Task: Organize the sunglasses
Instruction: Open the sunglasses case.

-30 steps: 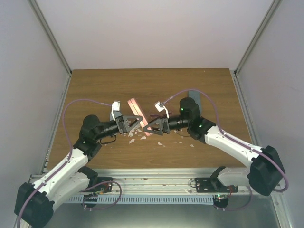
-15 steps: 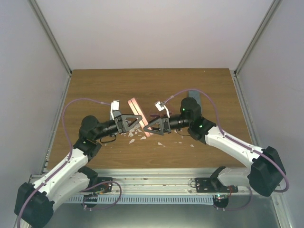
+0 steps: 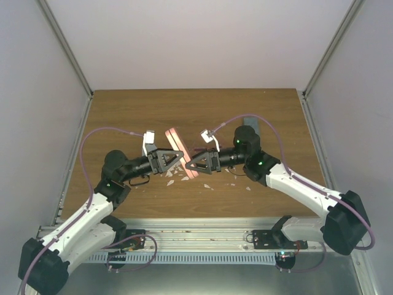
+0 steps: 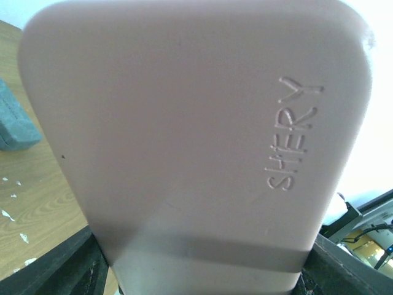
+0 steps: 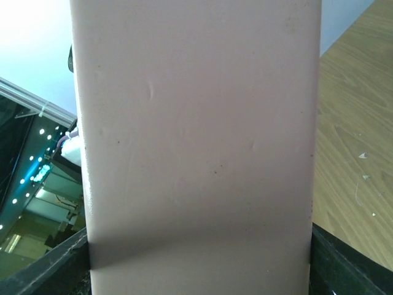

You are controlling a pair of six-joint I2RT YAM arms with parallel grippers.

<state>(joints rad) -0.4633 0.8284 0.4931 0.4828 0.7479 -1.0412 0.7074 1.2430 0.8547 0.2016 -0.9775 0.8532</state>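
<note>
Mid-tabletop, a little toward the near edge. Both arms meet nose to nose over the pink case (image 3: 178, 147).

- Left gripper (image 3: 180, 157): pinching the pink case across its short width. In its wrist view one broad face, embossed "SHERY", fills the frame, with dark fingers (image 4: 55, 273) tight at both lower corners.
- Right gripper (image 3: 189, 165): pinching the same case from the other side. A plain broad face fills its wrist view, with fingers (image 5: 43, 264) flush to both edges.
- From above the case shows as a narrow strip, so it is turned on edge. Its long axis runs from far-left to near-right and the grippers face each other across it.
- Blue-grey case (image 3: 250, 121): lies toward the far right corner of the tabletop (image 3: 153, 110), behind the right arm, well apart from the grippers. The right arm is nearer.
- Sunglasses: neither pair can be made out for certain. A thin dark loop (image 3: 140, 180) lies beside the left forearm toward the near edge and might be the dark pair, but it is too small to tell.
- Pale flecks (image 3: 178, 179) are scattered under the grippers.

Judgement: the step in hand concerns the case, probably opening it. The next move turns on the two opposed grips across that diagonal axis.
</note>
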